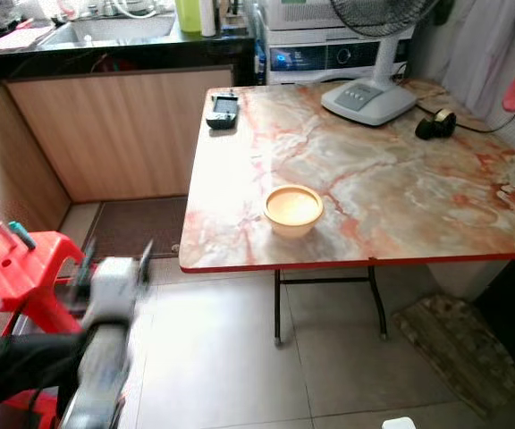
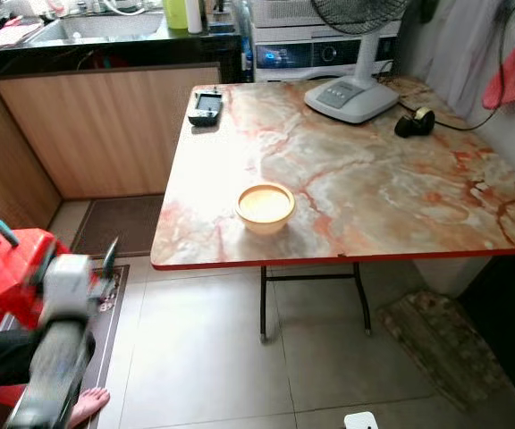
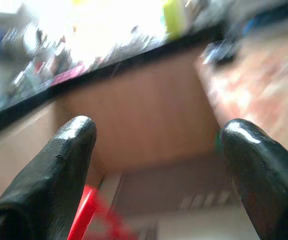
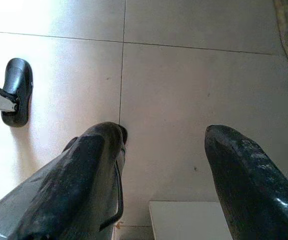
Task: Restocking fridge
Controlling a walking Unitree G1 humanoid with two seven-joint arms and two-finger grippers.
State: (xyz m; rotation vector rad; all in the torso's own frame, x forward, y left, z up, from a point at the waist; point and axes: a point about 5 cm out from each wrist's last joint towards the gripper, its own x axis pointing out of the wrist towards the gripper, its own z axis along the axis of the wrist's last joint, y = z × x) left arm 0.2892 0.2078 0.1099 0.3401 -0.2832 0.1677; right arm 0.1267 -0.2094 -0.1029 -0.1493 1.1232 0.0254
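A: Jaws status? Left gripper (image 3: 154,145) is spread wide with nothing between, raised low on the robot's left in front of the red stool (image 1: 25,268), badly blurred. Right gripper (image 4: 166,165) is also spread and empty, pointing down at the tiled floor (image 4: 184,90).

B: Readable text anywhere?

A: No. The appliance (image 1: 329,54) behind the worktop (image 1: 392,188) has a blue-lit panel, too small to read. Same for the dark handheld device (image 1: 223,111) at the far left corner.

B: Fridge, stock items?

A: Can't pick out a fridge. On the marble-pattern worktop: a yellow bowl (image 1: 293,209) near the front edge, a fan base (image 1: 369,98) at the back, and a black tape roll (image 1: 436,123) to its right with a cable.

B: Obstructions?

A: Folding legs (image 1: 280,304) under the worktop, a mat (image 1: 459,349) on the floor to the right, and a dark mat (image 1: 137,223) by the wood-panel counter. A person's bare foot (image 2: 86,404) is just beside the left arm.
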